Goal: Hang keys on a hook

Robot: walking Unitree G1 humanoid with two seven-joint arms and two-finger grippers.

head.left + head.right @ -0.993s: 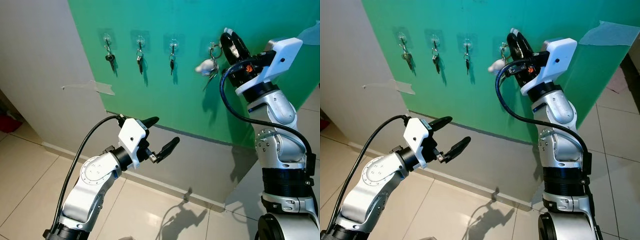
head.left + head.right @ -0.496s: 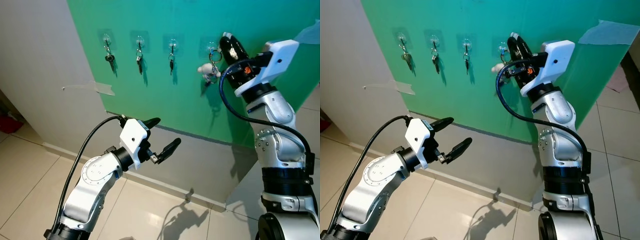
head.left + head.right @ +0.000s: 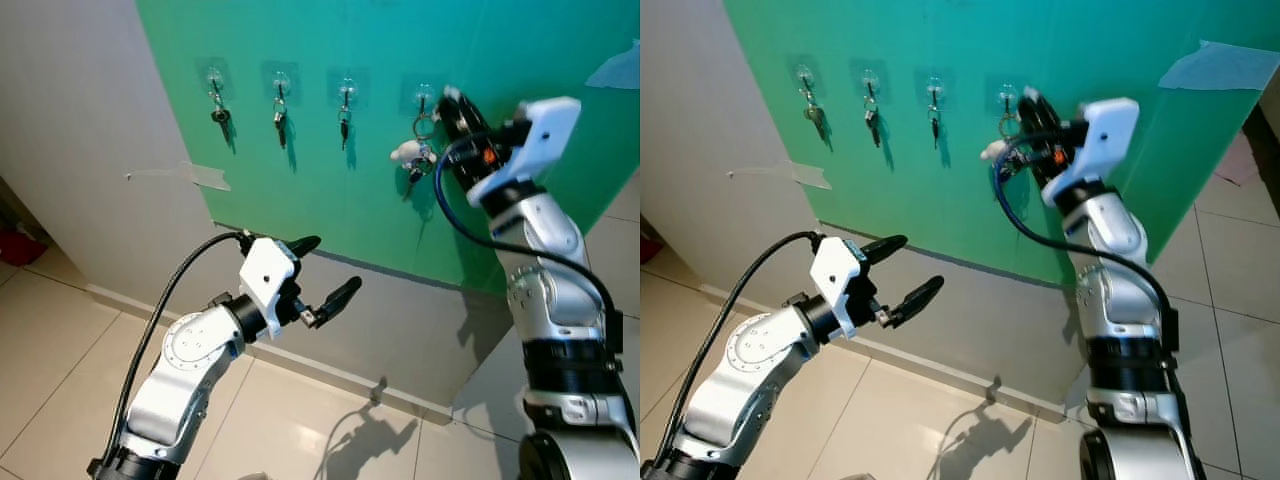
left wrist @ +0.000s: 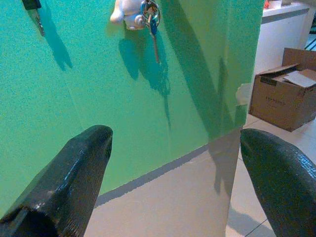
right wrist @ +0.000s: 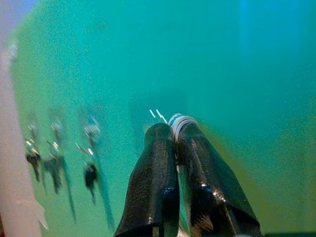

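While the right arm is raised to the board, these are the particulars.
Right gripper: the right gripper (image 5: 175, 148) has its two black fingers pressed together, and a pale fingertip covering shows in the right wrist view; the key ring hangs free of the gripper.
Keys: the keys (image 3: 418, 160), with a white fob, dangle just beside the gripper, right under the fourth hook (image 3: 424, 95).
Ring and hook: the ring hangs on the hook.
Left gripper: the left gripper (image 3: 322, 270) is held out low before the board, fingers well apart, holding nothing.
Other hooks: three hooks (image 3: 279, 80) to the left each already carry a small key.
Board: a green panel (image 3: 330, 190) fixed on a grey wall (image 3: 70, 150), tiled floor (image 3: 40, 360) below.
Progress: near the end, by my judgement; the keys are brought to the free hook.
Left to do: draw the arm away.
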